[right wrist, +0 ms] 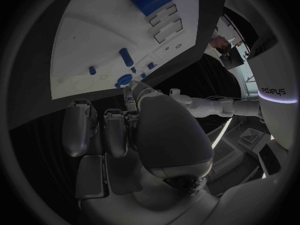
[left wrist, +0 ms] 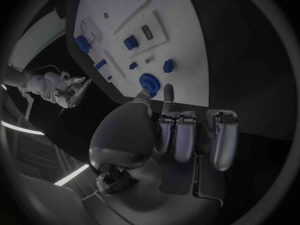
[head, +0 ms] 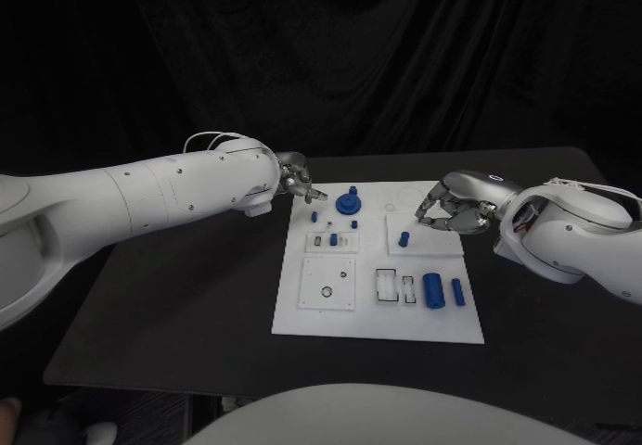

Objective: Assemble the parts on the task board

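White board [head: 378, 320] sits mid-table [head: 174, 315], long side running near to far. Left hand [head: 300, 180] hovers at the board's far-left corner, fingers curled in, nothing visibly gripped; the left wrist view shows the fingers [left wrist: 178, 135] folded side by side, one tip reaching toward the round blue knob [left wrist: 149, 82]. Right hand [head: 453, 209] is over the board's far-right edge, fingers bent in toward the palm; can't tell if anything is pinched there, right wrist view shows fingers [right wrist: 115, 132] curled, no part seen in them.

Parts on the board: knob [head: 349, 201] at far centre, just right of the left hand. Small blue pegs [head: 333, 238] stand left of centre, another peg [head: 403, 239] on the right square plate. Big blue cylinder [head: 433, 288] lies near-right, with a thin blue pin [head: 457, 293] just beside it on the right. Both lie flat, apart from the hands.
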`<state>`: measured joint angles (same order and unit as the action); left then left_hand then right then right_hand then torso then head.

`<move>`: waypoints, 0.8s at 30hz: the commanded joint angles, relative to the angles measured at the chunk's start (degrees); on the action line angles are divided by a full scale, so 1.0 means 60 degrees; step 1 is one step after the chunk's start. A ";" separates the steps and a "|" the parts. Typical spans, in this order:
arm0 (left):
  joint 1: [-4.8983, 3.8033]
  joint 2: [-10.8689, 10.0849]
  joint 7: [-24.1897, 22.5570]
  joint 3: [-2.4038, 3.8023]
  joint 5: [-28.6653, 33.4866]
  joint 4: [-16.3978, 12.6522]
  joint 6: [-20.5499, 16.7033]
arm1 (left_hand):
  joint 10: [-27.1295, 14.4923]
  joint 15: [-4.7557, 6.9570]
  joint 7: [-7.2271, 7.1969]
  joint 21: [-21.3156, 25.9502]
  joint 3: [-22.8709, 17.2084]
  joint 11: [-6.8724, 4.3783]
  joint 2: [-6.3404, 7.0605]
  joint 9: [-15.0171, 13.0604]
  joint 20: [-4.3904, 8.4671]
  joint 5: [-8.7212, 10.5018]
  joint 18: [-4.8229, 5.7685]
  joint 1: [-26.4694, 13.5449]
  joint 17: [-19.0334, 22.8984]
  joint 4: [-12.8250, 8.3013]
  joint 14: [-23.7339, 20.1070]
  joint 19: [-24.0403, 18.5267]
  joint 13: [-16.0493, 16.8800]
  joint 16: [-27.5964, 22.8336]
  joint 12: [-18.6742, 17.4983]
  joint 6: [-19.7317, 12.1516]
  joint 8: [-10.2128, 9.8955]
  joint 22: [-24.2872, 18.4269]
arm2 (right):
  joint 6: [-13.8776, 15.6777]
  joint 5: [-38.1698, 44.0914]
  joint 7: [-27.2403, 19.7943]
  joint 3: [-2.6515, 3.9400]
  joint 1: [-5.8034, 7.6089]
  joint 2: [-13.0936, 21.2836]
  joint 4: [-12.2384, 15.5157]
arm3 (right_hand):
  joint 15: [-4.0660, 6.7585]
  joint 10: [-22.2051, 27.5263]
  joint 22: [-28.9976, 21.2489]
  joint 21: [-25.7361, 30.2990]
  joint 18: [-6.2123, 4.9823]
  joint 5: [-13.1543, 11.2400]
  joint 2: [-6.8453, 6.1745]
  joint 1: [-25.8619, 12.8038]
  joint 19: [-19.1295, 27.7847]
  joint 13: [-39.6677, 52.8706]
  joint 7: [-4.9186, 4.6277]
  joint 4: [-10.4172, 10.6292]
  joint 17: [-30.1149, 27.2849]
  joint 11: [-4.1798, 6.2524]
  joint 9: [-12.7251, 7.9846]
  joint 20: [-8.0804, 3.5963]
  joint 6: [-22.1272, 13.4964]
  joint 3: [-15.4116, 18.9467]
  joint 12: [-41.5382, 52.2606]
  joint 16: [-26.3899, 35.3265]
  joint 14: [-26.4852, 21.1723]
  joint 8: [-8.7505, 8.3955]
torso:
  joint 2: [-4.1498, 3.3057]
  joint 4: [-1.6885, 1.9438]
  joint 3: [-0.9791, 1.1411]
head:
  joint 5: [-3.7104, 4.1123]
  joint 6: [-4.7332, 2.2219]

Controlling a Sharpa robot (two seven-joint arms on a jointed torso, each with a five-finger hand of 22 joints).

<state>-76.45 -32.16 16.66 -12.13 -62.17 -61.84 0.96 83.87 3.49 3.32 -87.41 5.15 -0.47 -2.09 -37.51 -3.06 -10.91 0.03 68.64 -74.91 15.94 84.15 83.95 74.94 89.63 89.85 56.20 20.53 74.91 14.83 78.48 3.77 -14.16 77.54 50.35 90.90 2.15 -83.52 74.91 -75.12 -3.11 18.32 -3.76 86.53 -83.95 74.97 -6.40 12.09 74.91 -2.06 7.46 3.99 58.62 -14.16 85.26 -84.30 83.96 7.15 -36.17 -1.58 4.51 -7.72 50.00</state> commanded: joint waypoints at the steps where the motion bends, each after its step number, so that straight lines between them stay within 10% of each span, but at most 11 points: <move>1: -0.0037 0.0112 0.0975 0.0010 -0.0225 0.0071 0.0687 | 0.1021 0.0059 0.0002 0.0072 0.0092 -0.0057 -0.0004 -0.0117 0.0083 -0.0008 -0.0160 -0.0095 -0.2515 -0.0013 0.0975 0.0701 0.2510 0.0062 0.0026 -0.0139 0.0017 0.2303 | 0.0031 -0.0008 0.0139 0.0005 0.0014 -0.0033 -0.0030 | 0.0005 0.0021 0.1797 0.0004 -0.0028 0.0009 0.0036 -0.0094 -0.0125 0.1191 -0.0009 0.0038 0.1335 0.0043 0.0012 -0.0001 0.0085 -0.0002 -0.0023 0.0046 0.0676 0.0031 | -0.0014 -0.0014 0.0006 | 0.0002 -0.0001; 8: -0.0033 0.0190 0.1051 0.0009 -0.0360 0.0086 0.0679 | 0.1021 0.0092 -0.0042 0.0110 0.0182 -0.0095 -0.0090 -0.1274 0.0115 -0.0089 -0.0167 -0.0048 -0.2515 -0.0180 0.0975 0.0700 0.2510 0.0062 0.0026 -0.0366 0.0336 0.2292 | -0.0072 -0.0009 0.0162 0.0005 0.0010 -0.0077 -0.0095 | 0.0007 0.0020 0.1794 0.0015 -0.0031 0.0026 0.0043 -0.0101 -0.0120 0.1191 -0.0008 0.0044 0.1330 0.0044 0.0011 -0.0002 0.0082 -0.0004 -0.0023 0.0049 0.0675 0.0027 | -0.0008 -0.0013 0.0014 | -0.0033 -0.0001; 24: -0.0004 0.0306 0.0936 0.0007 -0.0394 0.0155 0.0982 | 0.1021 0.0092 -0.0029 0.0181 0.0217 -0.0088 -0.0157 -0.1733 0.0122 -0.0207 -0.0185 -0.0062 -0.2515 -0.0217 0.0975 0.0666 0.2510 0.0062 0.0026 -0.0558 0.0311 0.2268 | -0.0194 -0.0010 0.0217 0.0004 0.0000 -0.0155 -0.0158 | 0.0011 0.0033 0.1788 0.0034 -0.0035 0.0060 0.0053 -0.0099 -0.0113 0.1176 -0.0006 0.0043 0.1313 0.0047 0.0008 -0.0005 0.0074 -0.0012 -0.0032 0.0064 0.0670 0.0019 | -0.0011 -0.0012 0.0005 | 0.0013 -0.0001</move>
<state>-76.45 -30.47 22.56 -12.13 -64.33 -60.95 5.53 84.07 3.69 3.17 -86.66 6.23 -0.67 -2.54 -47.86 -2.65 -11.82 0.01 68.19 -74.91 14.86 83.94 83.96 74.94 89.63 89.85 53.32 22.63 74.91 14.31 78.36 4.08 -14.17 77.53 49.46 89.96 2.15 -83.52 74.91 -75.12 -3.12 18.32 -3.53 86.30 -83.95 74.97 -6.40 12.09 74.91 -2.06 7.46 4.00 58.62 -14.16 85.26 -84.21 83.96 7.15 -36.23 -1.68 4.56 -7.69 50.00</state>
